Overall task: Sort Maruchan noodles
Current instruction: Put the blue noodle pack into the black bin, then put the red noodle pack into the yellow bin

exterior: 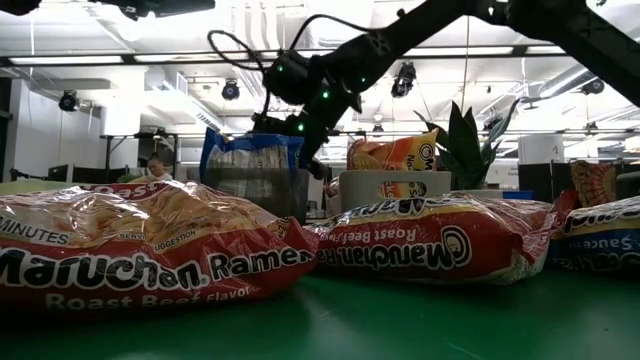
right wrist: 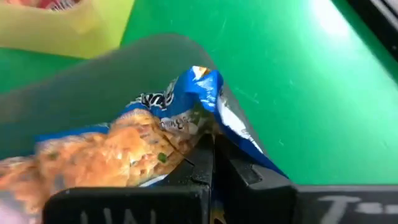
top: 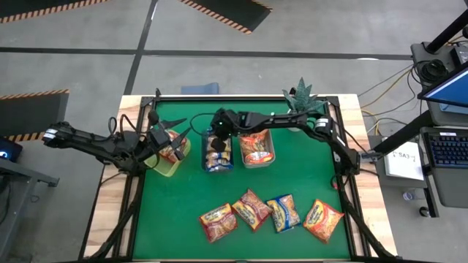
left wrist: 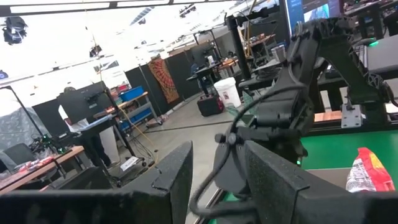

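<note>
R gripper (top: 217,140) over middle bin (top: 207,162), jaws pinched tight on blue packet (right wrist: 186,106); only R wrist view shows that grip. L gripper (top: 162,144) at yellow-green bin (top: 167,169), jaws partly apart, can't tell if holding anything. Four packets (top: 252,209) in a row on desk (top: 175,212) front, three of them seen up close in low view.

4 noodle packets (top: 271,214) lie loose on the green mat (top: 190,190): 2 red, 1 blue, 1 orange. 3 bins (top: 219,150) stand in a row, each holding packets; those inside cannot be counted.
</note>
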Available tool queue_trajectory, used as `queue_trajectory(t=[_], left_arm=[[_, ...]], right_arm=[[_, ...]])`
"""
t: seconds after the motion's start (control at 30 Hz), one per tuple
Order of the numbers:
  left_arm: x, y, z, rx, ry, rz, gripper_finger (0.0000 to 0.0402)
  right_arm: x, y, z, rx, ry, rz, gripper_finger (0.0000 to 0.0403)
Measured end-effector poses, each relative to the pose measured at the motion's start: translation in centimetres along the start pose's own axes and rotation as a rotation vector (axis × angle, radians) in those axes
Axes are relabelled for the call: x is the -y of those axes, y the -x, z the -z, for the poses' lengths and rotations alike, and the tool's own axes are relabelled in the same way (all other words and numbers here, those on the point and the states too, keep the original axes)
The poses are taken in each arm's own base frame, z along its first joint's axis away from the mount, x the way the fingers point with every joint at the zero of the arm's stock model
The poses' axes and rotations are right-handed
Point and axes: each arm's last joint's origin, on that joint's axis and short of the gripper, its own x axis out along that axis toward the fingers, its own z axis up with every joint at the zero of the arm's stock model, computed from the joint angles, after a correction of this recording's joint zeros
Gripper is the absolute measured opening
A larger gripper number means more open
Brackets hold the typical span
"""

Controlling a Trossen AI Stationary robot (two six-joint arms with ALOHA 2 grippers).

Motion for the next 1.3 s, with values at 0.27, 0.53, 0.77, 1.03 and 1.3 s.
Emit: queue_trajectory(t=[0.27, 0.53, 0.77, 1.03, 1.3], left_arm=[[0.0, 0.0, 0.0, 0.001, 0.001, -0.001, 0.0127], [0.0, 0.0, -0.1, 0.004, 0.000, -0.001, 0.0127], [0.0, 0.0, 0.0, 0.002, -0.002, -0.001, 0.0127], [0.0, 0.0, -0.1, 0.004, 0.001, -0.003, 0.0127], [-0.1, -0.1, -0.4, 0.009, 0.087, -0.004, 0.0127]], right_arm=[[0.3, 0.3, -0.6, 0.013, 0.034, 0.087, 0.0008], [-0.3, 3.1, -3.8, 0.056, 0.067, 0.072, 0.0008], [-1.3, 2.3, -2.4, 0.016, 0.052, 0.052, 0.0008], [-1.2, 1.2, -0.4, 0.018, 0.020, 0.053, 0.0008], [-3.7, 10.0, -2.7, 0.058, 0.105, 0.013, 0.0008]])
